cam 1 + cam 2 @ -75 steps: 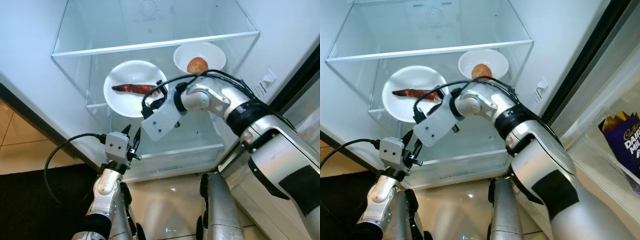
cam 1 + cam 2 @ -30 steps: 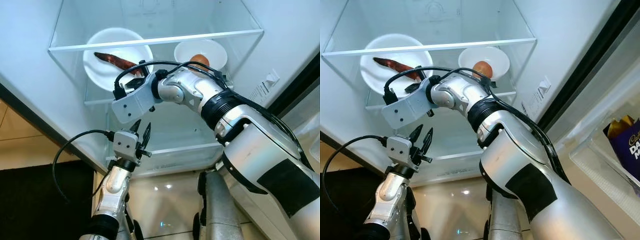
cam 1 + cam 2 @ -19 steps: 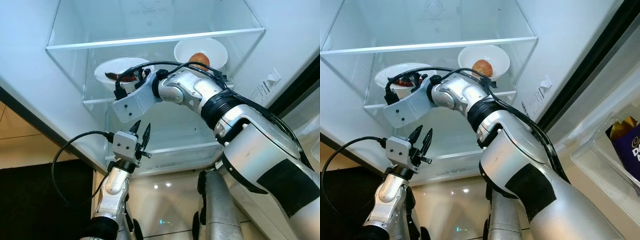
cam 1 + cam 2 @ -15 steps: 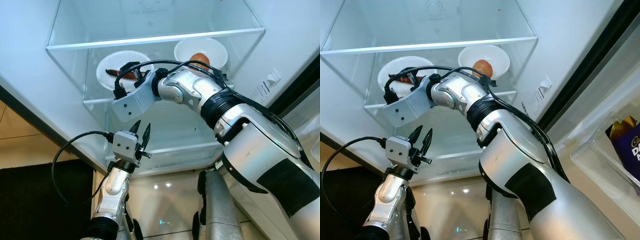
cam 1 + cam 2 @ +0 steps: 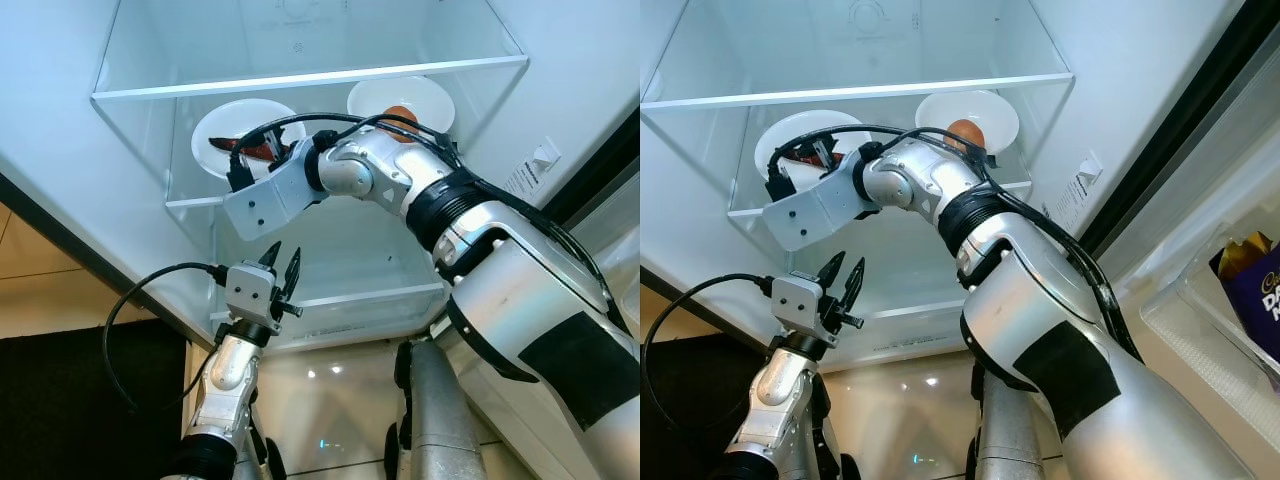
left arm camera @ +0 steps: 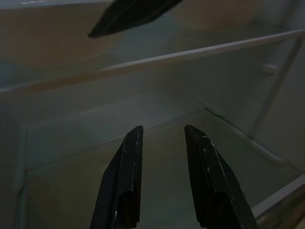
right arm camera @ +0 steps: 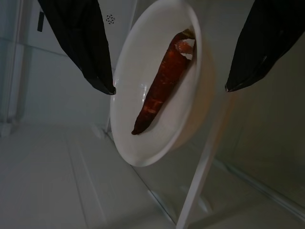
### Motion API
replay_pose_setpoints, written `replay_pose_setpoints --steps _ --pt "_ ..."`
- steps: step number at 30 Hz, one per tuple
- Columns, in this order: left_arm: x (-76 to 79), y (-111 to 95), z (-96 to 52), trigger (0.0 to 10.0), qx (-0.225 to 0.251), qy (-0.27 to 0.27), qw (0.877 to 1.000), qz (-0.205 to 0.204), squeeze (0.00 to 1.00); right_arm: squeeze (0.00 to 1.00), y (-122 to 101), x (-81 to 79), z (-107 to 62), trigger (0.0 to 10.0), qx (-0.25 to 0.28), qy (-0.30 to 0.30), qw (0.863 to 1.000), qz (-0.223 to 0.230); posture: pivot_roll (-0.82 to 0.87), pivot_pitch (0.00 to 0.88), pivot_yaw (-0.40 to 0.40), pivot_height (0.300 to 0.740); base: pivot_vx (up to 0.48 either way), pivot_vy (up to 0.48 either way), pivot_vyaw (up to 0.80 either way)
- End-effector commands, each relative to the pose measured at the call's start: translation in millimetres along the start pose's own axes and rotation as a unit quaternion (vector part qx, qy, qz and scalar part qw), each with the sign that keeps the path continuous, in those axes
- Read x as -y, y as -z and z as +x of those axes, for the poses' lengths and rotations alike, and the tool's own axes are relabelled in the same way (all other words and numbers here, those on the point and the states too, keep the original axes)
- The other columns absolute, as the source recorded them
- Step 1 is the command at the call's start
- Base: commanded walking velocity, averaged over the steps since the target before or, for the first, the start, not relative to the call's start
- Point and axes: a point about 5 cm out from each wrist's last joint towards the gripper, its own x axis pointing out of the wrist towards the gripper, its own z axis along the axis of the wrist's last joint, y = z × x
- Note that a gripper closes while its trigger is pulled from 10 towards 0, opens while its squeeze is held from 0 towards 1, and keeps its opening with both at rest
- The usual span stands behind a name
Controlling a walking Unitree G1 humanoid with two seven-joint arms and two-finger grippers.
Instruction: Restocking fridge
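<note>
Nearest, at the lower left of the left eye view, the left gripper (image 5: 281, 268) points up toward the open fridge (image 5: 60, 110) with its two black fingers parted and nothing between them. Above it, near the middle of the frame, the right arm reaches across into the fridge, its grey wrist block below the glass shelf (image 5: 300, 78). Just past that wrist, in the upper left centre, sits a white plate (image 5: 215, 135) carrying a long reddish-brown sweet potato (image 7: 162, 90). In the right wrist view the right gripper (image 7: 169, 88) is spread wide, one fingertip on either side of the plate and neither touching it; the sweet potato lies lengthwise between them. Farther back, at the upper right centre, a white bowl (image 5: 425, 95) holds a round orange-brown fruit (image 5: 965, 130). At the far right edge of the right eye view, a purple packet (image 5: 1250, 290) stands in a door bin.

Compared with 2.5 seconds ago, the plate now appears higher and more to the left, and the right wrist has followed it there.
</note>
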Motion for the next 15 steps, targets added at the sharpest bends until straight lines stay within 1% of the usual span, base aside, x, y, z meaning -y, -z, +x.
replay_pose_setpoints --steps 1,2,3,4,5,6,8,9,11,12,15 --pt "2.6 5.5 -4.0 10.0 -0.016 0.001 1.000 -0.004 0.00 0.00 -4.9 2.6 0.9 4.6 0.007 -0.014 1.000 -0.025 0.00 0.286 -0.053 0.485 0.000 0.000 0.00" --pt "2.5 5.3 -3.8 10.0 -0.016 0.001 1.000 -0.004 0.00 0.00 -4.7 0.7 1.5 3.8 0.004 -0.021 0.999 -0.035 0.00 0.286 -0.053 0.485 0.000 0.000 0.00" --pt "2.5 5.3 -3.8 10.0 -0.016 0.001 1.000 -0.004 0.00 0.00 -4.7 0.7 1.5 3.8 0.004 -0.021 0.999 -0.035 0.00 0.286 -0.053 0.485 0.000 0.000 0.00" --pt "2.5 5.0 -3.5 10.0 -0.015 0.001 1.000 -0.004 0.00 0.00 -4.3 -0.7 1.9 3.4 0.000 -0.024 0.999 -0.042 0.00 0.286 -0.053 0.485 0.000 0.000 0.00" --pt "2.5 5.0 -3.5 10.0 -0.015 0.001 1.000 -0.004 0.00 0.00 -4.3 -0.7 1.9 3.4 0.000 -0.024 0.999 -0.042 0.00 0.286 -0.053 0.485 0.000 0.000 0.00" --pt "2.6 4.5 -2.8 10.0 -0.014 0.001 1.000 -0.004 0.00 0.00 -3.8 -1.7 2.5 3.9 -0.005 -0.025 0.999 -0.048 0.00 0.286 -0.052 0.485 0.000 0.000 0.00" --pt "3.1 4.0 -1.9 10.0 -0.013 0.003 1.000 -0.004 0.00 0.00 -3.3 -3.4 3.2 0.2 -0.010 -0.026 0.998 -0.055 0.00 0.286 -0.051 0.485 0.000 0.000 0.00" --pt "3.1 4.0 -1.8 10.0 -0.013 0.003 1.000 -0.004 0.00 0.00 -3.2 -4.1 3.5 3.2 -0.011 -0.026 0.998 -0.058 0.00 0.287 -0.050 0.485 0.000 0.000 0.00" --pt "3.0 4.0 -2.0 10.0 -0.014 0.003 1.000 -0.004 0.00 0.00 -3.2 -4.6 3.4 3.2 -0.011 -0.029 0.998 -0.059 0.00 0.287 -0.050 0.485 0.000 0.000 0.00" --pt "2.8 4.0 -1.9 10.0 -0.014 0.004 1.000 -0.004 0.00 0.00 -3.0 -4.7 3.4 10.0 -0.011 -0.029 0.998 -0.059 0.00 0.287 -0.050 0.485 0.000 0.000 0.00" --pt "2.4 4.0 -2.0 10.0 -0.014 0.003 1.000 -0.003 0.00 0.00 -2.4 -4.8 3.2 10.0 -0.014 -0.030 0.998 -0.060 0.00 0.288 -0.050 0.485 0.000 0.000 0.00"
